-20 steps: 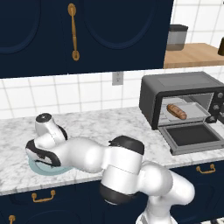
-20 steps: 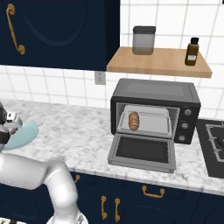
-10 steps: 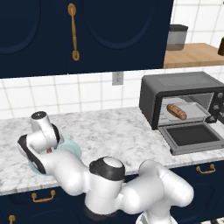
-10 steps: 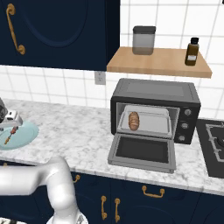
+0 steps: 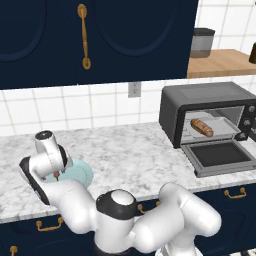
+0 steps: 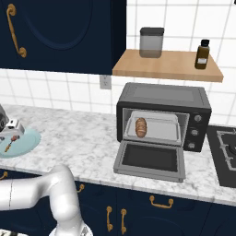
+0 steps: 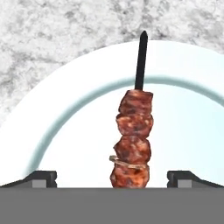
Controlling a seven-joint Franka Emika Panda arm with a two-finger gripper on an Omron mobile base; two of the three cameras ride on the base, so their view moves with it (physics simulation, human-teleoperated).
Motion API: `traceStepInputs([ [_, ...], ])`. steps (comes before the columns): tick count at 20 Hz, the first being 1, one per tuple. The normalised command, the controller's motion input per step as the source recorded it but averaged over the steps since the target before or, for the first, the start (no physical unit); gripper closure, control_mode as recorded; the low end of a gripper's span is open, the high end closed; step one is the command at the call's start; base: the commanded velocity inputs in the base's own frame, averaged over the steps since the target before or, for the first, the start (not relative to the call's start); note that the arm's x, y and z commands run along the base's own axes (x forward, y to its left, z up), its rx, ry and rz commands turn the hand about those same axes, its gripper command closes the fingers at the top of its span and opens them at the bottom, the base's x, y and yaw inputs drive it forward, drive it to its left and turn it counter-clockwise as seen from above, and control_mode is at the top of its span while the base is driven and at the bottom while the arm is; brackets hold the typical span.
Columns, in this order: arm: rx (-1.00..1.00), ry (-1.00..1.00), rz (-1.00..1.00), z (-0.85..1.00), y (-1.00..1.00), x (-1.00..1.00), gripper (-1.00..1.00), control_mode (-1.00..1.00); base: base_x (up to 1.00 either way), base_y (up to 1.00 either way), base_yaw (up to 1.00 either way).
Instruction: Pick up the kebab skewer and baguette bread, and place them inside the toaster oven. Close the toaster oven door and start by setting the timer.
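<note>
- Gripper (image 7: 112, 177): jaws spread wide, one fingertip on each side of the skewer's lower end, neither touching it; nothing is held. In the left base view the hand hangs over the plate (image 5: 82, 172) at the counter's (image 5: 130, 155) left end.
- Skewer (image 7: 133, 142): lies flat on the pale blue plate (image 7: 65, 109), its dark tip reaching onto the plate's rim; four reddish-brown meat chunks are threaded along it. In the right base view it shows as a small stick (image 6: 11, 143) on the plate (image 6: 25, 143) near the counter's front edge.
- Baguette (image 5: 201, 127): rests on the tray inside the oven (image 5: 205, 97), towards its left side; also seen in the right base view (image 6: 141, 127).
- Oven door (image 6: 151, 159): folded down flat, open, over the countertop.
- Oven (image 6: 163, 99): stands at the counter's right end against the tiled wall, knobs at its right.
</note>
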Motion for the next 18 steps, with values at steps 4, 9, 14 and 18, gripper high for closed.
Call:
traceStepInputs([
  [4, 0.00, 0.00, 0.00, -0.25, 0.00, 0.00, -1.00, -1.00, 0.00, 0.00, 0.00],
  [9, 0.00, 0.00, 0.00, -0.15, 0.00, 0.00, -1.00, -1.00, 0.00, 0.00, 0.00],
  [14, 0.00, 0.00, 0.00, -0.18, -0.02, 0.00, 1.00, -1.00, 0.00, 0.00, 0.00],
  [18, 0.00, 0.00, 0.00, -0.16, -0.32, -0.25, 1.00, -1.00, 0.00, 0.00, 0.00],
])
